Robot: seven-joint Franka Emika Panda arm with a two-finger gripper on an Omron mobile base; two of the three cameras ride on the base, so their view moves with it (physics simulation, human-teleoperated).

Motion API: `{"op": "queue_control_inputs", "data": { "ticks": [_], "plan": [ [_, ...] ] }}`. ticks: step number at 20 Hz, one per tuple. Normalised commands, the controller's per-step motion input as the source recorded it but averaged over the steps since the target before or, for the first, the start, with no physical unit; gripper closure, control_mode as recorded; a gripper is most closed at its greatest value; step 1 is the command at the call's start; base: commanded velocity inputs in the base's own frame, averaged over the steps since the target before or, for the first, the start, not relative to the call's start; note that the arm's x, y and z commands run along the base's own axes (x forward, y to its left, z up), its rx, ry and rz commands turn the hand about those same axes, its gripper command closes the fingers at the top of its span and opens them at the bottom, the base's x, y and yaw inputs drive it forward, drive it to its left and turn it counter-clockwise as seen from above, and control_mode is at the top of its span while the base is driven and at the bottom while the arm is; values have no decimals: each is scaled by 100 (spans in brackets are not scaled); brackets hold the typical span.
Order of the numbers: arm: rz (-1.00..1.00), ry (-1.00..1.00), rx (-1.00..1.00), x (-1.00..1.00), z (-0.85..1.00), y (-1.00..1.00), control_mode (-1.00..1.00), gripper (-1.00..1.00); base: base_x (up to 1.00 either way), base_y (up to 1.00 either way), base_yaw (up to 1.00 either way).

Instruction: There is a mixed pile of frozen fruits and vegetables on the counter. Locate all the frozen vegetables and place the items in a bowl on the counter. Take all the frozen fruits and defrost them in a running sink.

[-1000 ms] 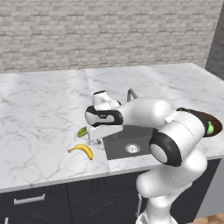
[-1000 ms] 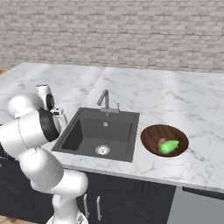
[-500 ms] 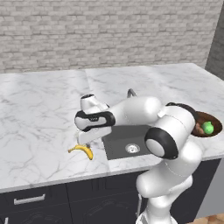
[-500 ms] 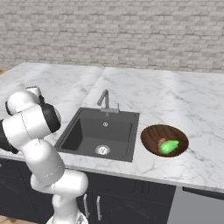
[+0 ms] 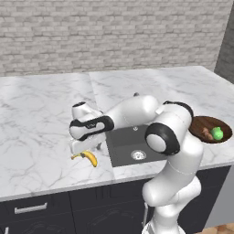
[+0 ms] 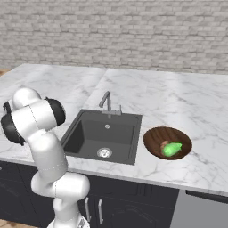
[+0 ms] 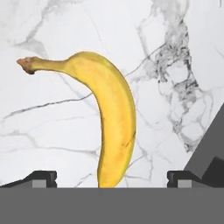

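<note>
A curved yellow banana [image 5: 89, 158] [image 7: 112, 118], one of the frozen fruits, lies on the white marble counter [image 5: 36, 114] just left of the sink [image 5: 130, 145]. My gripper [image 5: 81, 148] [image 7: 111, 177] hangs open close above it, and in the hand view the banana's lower end runs down between the two wide-apart fingertips [image 7: 42, 177]. The dark wooden bowl [image 6: 156, 139] [image 5: 201, 124] stands right of the sink [image 6: 89, 133]. Inside it lie the frozen vegetables: a bright green piece [image 6: 172, 149] [image 5: 217, 133] and a brown lump [image 6: 164, 144] [image 5: 206, 134].
A grey curved faucet [image 6: 107, 101] rises at the back of the sink, whose round silver drain [image 6: 104, 152] shows in the basin. A brick wall [image 6: 133, 31] backs the counter, and dark cabinets [image 5: 41, 210] lie below its front edge. My arm reaches across the sink's left rim.
The arm has swung left from the sink's corner and dropped lower, bringing the open gripper down over the banana. The banana and the bowl's contents have not moved.
</note>
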Motion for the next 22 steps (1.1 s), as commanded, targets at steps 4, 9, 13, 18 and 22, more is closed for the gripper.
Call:
{"op": "queue_control_inputs", "data": {
  "ticks": [4, 9, 13, 18, 22],
  "plan": [
    [0, 0, 0, 3, -13, 1, -100, -100, 0, 0, 0],
    [0, 0, 0, 1, -28, 1, -100, -100, 0, 0, 0],
    [0, 1, 0, 5, -17, 0, -100, -100, 0, 0, 0],
    [0, 0, 0, 11, -22, -6, -100, -100, 0, 0, 0],
    [0, 0, 0, 10, -21, 2, -100, -100, 0, 0, 0]
  ]
}}
